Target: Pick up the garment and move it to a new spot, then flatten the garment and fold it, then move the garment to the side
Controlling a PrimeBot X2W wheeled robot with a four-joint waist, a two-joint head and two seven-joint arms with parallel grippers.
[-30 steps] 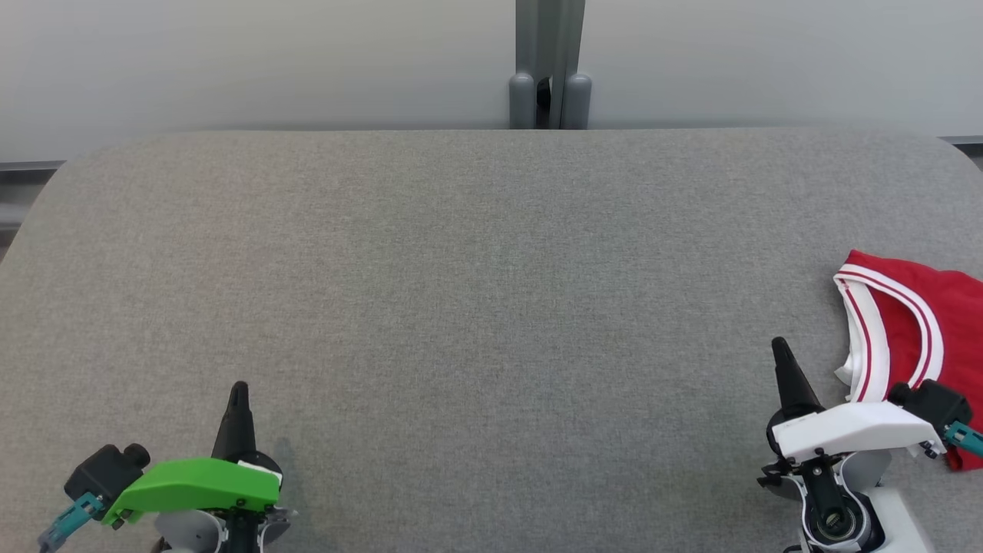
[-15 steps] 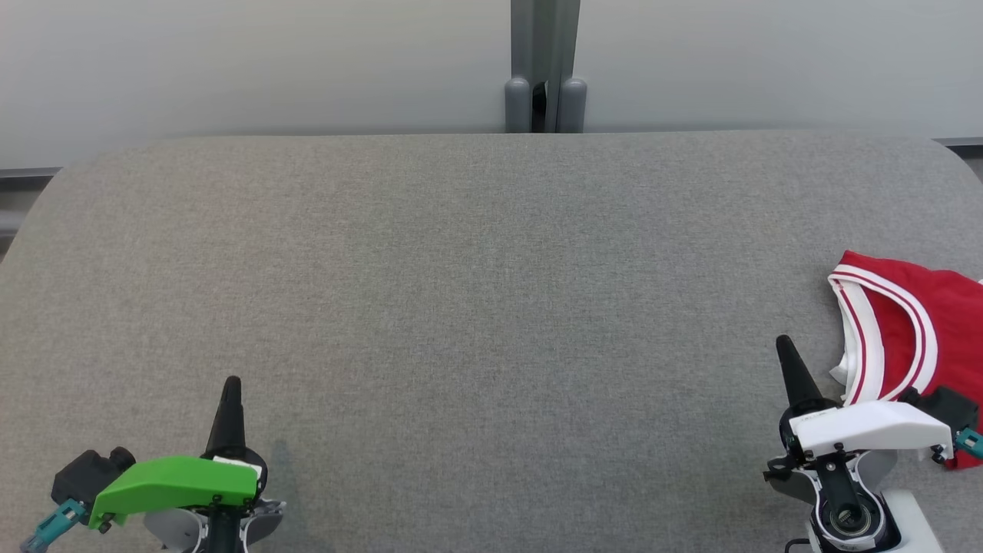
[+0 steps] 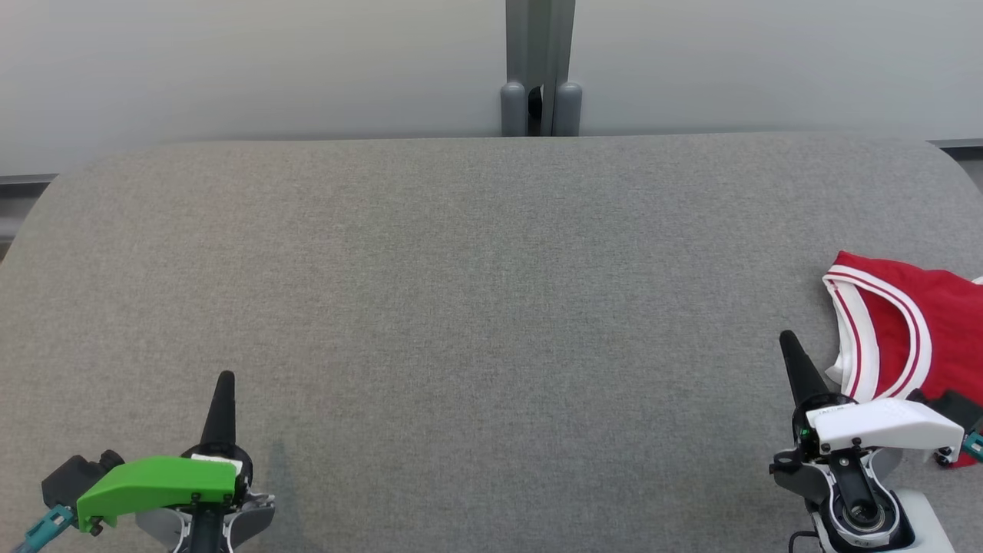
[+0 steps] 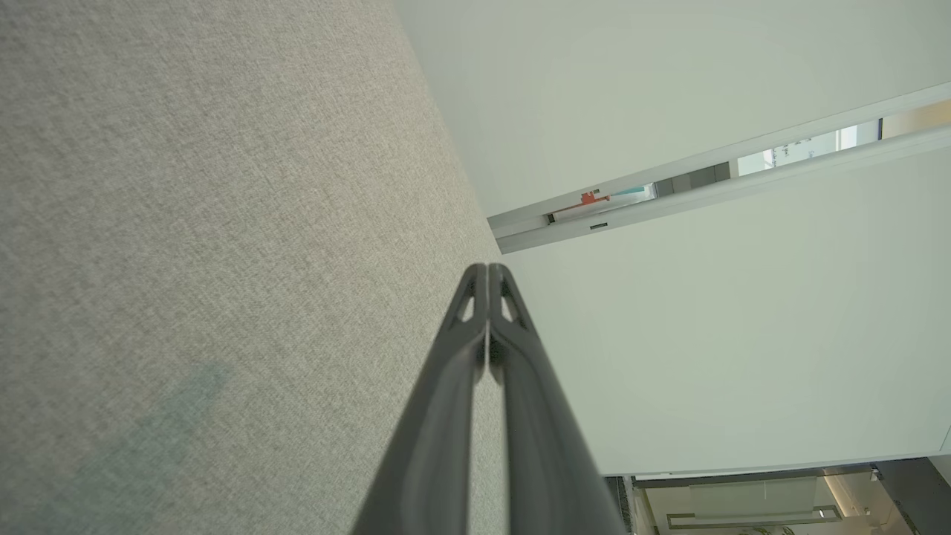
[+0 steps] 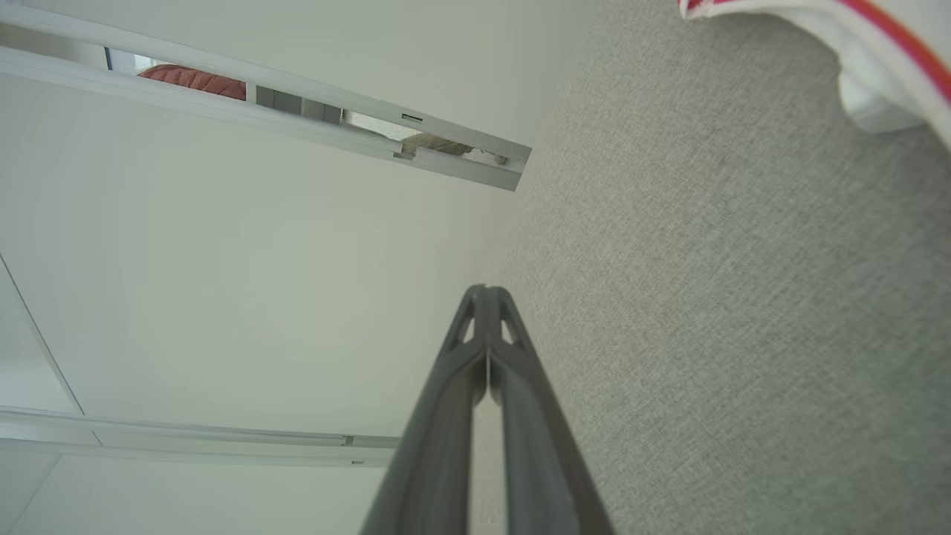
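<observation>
Head view | left claw point(image 3: 223, 390) closed, empty | right claw point(image 3: 792, 352) closed, empty | garment point(image 3: 946, 332) beside it

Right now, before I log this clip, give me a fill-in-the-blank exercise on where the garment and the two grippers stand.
1. The garment lies near the ____ edge of the grey table, on the robot's own side of that name.
2. The left gripper has its jaws ____.
3. The right gripper is beside the garment and holds ____.
4. The garment's trim is ____ with thin red stripes.

Missing words: right; shut; nothing; white.
</observation>
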